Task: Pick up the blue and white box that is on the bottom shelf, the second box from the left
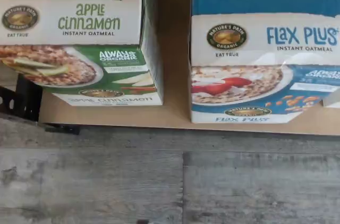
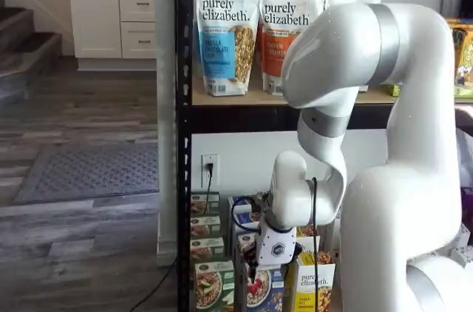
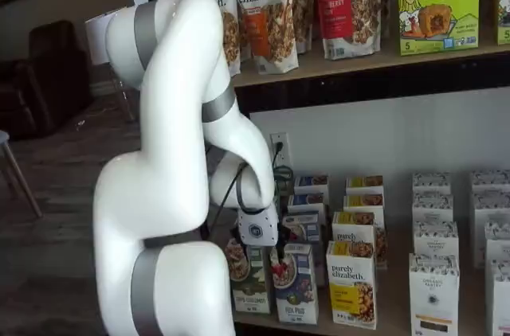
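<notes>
wrist view close above the bottom shelf (image 1: 175, 118) front, both shelf views frontal, sharing it

Grey wood-plank floor (image 2: 81, 231) runs through the room, weathered in tone, with a grey patterned rug (image 2: 89, 171) lying on it. White cabinets with drawers (image 2: 111, 5) stand against the far wall, and dark steps (image 2: 26, 53) rise at the side. A white wall panel behind the rack carries an outlet (image 2: 210, 168) (a black cord is plugged in). In a shelf view, a dark armchair (image 3: 52, 73) sits in a dim corner.
</notes>
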{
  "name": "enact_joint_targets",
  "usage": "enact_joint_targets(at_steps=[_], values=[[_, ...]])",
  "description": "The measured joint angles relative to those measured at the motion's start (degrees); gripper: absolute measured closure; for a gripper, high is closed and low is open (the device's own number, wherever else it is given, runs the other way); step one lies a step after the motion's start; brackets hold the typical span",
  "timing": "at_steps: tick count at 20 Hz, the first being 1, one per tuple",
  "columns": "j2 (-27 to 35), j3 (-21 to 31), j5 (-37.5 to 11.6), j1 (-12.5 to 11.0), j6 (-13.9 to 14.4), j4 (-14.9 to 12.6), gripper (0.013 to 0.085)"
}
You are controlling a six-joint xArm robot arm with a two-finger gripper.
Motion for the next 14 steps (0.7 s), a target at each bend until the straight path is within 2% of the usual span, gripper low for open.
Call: enact_joint_targets(at_steps=[3, 6, 9, 14], values=[[1.52, -1.07, -0.44, -0.08, 2.08, -2.2, 0.013], [2.91, -1.96, -1.13, 0.18, 1.72, -1.64, 0.013], [3.7, -2.41, -1.7, -0.25, 3.34, -3.7, 0.013], [4.01, -2.75, -1.89, -0.98, 4.21, -5.28, 0.013]])
